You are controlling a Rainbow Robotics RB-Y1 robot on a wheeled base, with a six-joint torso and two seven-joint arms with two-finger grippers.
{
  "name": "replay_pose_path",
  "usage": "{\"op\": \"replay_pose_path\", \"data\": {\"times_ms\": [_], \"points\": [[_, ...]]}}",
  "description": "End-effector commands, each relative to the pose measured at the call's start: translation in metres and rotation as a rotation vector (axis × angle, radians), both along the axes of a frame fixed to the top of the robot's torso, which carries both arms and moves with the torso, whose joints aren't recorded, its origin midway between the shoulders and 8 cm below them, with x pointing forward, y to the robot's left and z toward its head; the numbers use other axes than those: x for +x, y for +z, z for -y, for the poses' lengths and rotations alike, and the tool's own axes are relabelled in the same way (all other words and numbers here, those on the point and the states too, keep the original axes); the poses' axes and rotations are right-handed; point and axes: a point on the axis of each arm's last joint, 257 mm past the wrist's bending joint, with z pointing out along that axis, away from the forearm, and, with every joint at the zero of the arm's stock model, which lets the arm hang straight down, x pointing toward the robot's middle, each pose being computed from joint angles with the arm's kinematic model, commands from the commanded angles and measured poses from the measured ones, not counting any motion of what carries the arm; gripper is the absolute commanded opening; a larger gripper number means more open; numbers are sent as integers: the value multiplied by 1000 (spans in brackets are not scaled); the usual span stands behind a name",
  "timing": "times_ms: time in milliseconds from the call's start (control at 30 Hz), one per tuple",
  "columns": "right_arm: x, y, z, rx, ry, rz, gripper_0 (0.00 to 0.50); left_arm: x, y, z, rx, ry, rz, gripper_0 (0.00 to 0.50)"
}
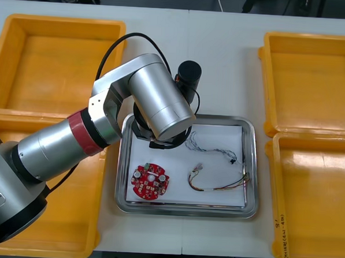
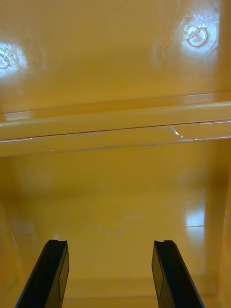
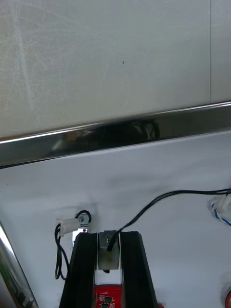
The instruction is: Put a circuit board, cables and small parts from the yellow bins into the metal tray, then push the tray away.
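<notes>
Seen from above, the metal tray [image 1: 250,168] sits mid-table [image 1: 222,56], white inside, with yellow bins [image 1: 57,65] paired off at its 9 and 3 o'clock. The left arm [image 1: 156,102] comes in from 8 o'clock, and its wrist hangs over the tray's 11 o'clock corner, covering what is under it. The round red circuit board [image 1: 150,181] lies in the tray at 7 o'clock, close to the near side of that wrist. The blue and white cable [image 1: 213,148] runs across the tray's far half from beside the wrist toward 3 o'clock. The red and yellow cable [image 1: 219,182] curls at 4 o'clock, and neither cable touches the board.

In the right wrist view, the right gripper [image 2: 108,243] hovers with its fingers spread wide and nothing between them. It is over the bare floor of a yellow bin [image 2: 115,202], and beyond the fingertips the rims of two bins run side by side.

In the left wrist view, the left gripper [image 3: 108,234] is low over the tray's white floor. Its fingers are drawn close and pinch the black cable [image 3: 154,204] near its end, with a small pale piece between the pads. From the fingertips the cable curves away across the white. A white plug [image 3: 67,224] with a loop of black wire lies just beside one finger. The tray's shiny rim crosses beyond the fingertips, with the table past it
</notes>
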Motion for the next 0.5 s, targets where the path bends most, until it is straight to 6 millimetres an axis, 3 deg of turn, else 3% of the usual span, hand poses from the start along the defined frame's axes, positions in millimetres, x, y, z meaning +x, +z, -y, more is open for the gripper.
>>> {"op": "replay_pose_path", "data": {"times_ms": [33, 500], "points": [[-2, 21, 15, -36, -30, 26, 500, -6, -3, 13, -32, 15, 1, 500], [-2, 21, 16, -38, -32, 27, 500, -1, 4, 9, -49, 20, 13, 500]]}}
